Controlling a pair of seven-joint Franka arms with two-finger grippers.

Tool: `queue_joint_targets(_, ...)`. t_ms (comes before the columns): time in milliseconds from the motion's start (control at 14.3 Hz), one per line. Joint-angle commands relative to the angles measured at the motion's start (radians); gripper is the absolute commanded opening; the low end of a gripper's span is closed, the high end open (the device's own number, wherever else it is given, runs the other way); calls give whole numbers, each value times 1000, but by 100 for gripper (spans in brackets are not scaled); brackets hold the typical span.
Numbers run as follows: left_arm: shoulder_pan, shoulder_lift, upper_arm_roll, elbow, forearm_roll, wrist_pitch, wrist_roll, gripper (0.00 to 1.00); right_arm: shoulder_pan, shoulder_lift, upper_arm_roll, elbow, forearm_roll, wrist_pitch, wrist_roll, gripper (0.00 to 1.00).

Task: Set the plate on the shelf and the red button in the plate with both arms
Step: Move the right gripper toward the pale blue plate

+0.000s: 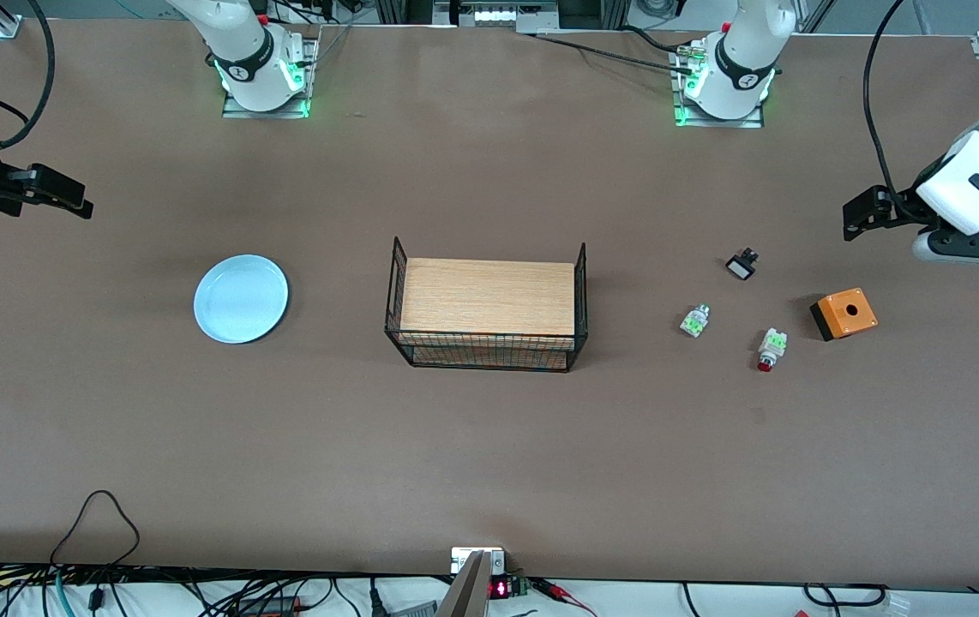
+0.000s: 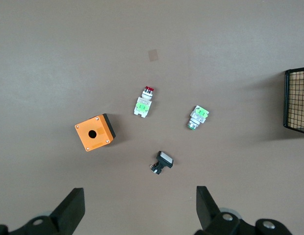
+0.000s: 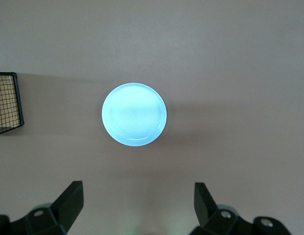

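Currently, nothing lifted: your left gripper hangs wide, empty, above the red button; your right gripper likewise above the plate. Next, descend and grasp.

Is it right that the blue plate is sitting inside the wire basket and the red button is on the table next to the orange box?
Not quite. The plate is not in the wire basket; it lies flat on the bare table, toward the right arm's end, apart from the basket, as the front view shows. The rest holds: the red button does lie on the table beside the orange box.
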Motion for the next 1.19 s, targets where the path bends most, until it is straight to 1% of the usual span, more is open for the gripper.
queue_joint_targets(0,6,21,-2,34,-4,-14,-2,100,0,-13,4,-12,1,-12,2,100)
queue_joint_targets(140,6,21,-2,34,-4,-19,-3,100,-1,7,4,-12,1,-4,4,100)
queue_joint_targets(349,6,21,-2,34,-4,-19,-3,100,5,84,6,-14,1,8,2,100)
queue_joint_targets(559,6,21,-2,34,-4,-19,-3,100,33,168,4,-15,-16,53,5,100)
queue_joint_targets(629,6,21,-2,34,-4,-19,-3,100,36,193,4,-35,-17,97,6,100)
queue_joint_targets(699,6,21,-2,34,-4,-19,-3,100,36,210,4,-61,-17,140,6,100)
queue_joint_targets(908,6,20,-3,34,-4,-20,-3,100,31,205,6,-251,-19,363,-4,100)
queue_joint_targets(1118,6,20,-2,34,-4,-20,-3,100,14,210,4,-391,-20,542,-37,100)
